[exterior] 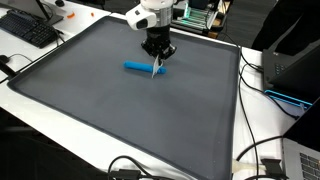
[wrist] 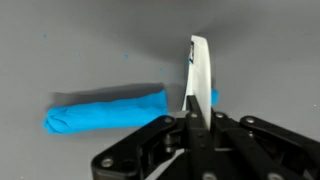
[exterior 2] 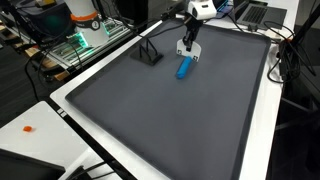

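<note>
My gripper (wrist: 197, 122) is shut on a thin flat white object (wrist: 199, 70) with a small blue mark, which points out from between the fingers. A blue roll, perhaps modelling dough, lies flat on the dark grey mat (wrist: 90, 40) just under and beside the white object's tip. In both exterior views the gripper (exterior: 157, 50) (exterior 2: 188, 45) hangs low over the mat (exterior: 120, 120) (exterior 2: 170, 120), right above one end of the blue roll (exterior: 138, 67) (exterior 2: 183, 69). Whether the white object touches the roll cannot be told.
A small black stand (exterior 2: 150, 55) sits on the mat near the gripper. A keyboard (exterior: 30, 30), cables (exterior: 262, 150) and a laptop (exterior 2: 255, 12) lie around the mat's white border. A shelf with green parts (exterior 2: 80, 40) stands beside the table.
</note>
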Controlling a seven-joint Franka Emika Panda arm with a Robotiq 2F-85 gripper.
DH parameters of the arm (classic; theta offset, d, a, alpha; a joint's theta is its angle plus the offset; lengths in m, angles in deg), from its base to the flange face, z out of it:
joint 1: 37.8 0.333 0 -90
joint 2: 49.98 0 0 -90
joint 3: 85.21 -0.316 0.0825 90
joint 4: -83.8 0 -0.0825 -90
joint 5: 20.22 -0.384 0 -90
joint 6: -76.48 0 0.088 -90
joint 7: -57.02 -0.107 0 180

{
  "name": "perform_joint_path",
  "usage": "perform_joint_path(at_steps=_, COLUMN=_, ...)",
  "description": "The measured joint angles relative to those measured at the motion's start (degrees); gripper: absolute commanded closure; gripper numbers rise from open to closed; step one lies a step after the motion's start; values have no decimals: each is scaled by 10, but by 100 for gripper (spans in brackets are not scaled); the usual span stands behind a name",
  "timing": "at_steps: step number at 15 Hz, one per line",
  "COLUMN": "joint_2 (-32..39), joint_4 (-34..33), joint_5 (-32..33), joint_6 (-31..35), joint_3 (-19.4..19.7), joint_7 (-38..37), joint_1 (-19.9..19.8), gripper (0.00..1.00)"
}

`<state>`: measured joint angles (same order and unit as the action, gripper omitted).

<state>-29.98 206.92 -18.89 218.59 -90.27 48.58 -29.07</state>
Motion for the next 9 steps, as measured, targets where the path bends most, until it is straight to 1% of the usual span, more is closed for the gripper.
perform_joint_path(at_steps=4, joint_2=-2, joint_4=2, joint_5=-39, joint_6=-4, joint_3=-12, joint_7=6, joint_1=-2, gripper=99)
perform_joint_path(at_steps=9, joint_2=-8, joint_4=0, joint_5=-46, joint_6=-5, joint_3=-26, joint_7=21, joint_1=-2, gripper=99)
